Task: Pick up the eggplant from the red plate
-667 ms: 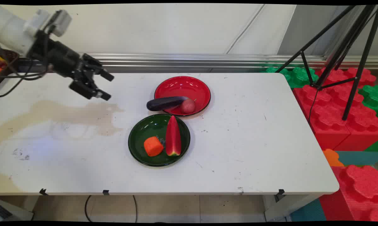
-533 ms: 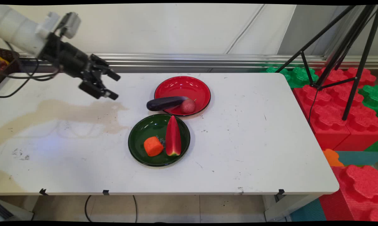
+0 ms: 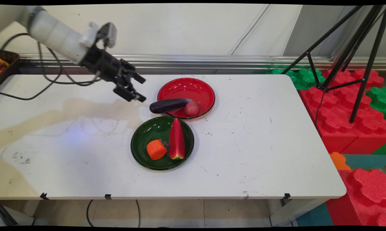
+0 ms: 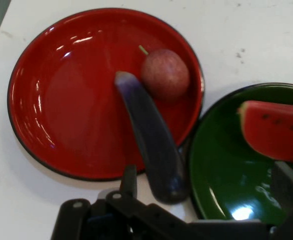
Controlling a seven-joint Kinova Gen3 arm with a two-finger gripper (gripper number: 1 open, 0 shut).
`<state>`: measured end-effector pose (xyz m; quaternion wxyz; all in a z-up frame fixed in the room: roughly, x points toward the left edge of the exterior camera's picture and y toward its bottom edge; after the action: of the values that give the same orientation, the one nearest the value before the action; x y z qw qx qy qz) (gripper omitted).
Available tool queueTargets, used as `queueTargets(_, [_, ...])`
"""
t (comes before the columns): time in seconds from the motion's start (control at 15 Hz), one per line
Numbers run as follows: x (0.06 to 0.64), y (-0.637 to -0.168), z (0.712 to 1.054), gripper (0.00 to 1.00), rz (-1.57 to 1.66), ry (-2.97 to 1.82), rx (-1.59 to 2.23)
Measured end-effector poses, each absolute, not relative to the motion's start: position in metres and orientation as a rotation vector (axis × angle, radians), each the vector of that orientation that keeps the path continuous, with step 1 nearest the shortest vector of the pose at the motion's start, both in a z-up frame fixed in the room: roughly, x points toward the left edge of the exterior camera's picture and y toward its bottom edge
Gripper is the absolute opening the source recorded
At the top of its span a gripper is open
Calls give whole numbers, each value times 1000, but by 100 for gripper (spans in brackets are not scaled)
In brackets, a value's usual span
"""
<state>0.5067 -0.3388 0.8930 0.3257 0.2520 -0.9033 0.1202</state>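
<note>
Above the white table, just left of the red plate, my gripper hangs with its fingers apart, holding nothing. Nearest me is the dark eggplant, lying over the plate's near-left rim, its far tip touching a reddish fruit (stem up) on the plate. Beside it, the green plate carries a watermelon slice and an orange piece.
</note>
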Motion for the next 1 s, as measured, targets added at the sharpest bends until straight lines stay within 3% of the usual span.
queueTargets(1.0, [449,-414,819,100,283,-2445,742])
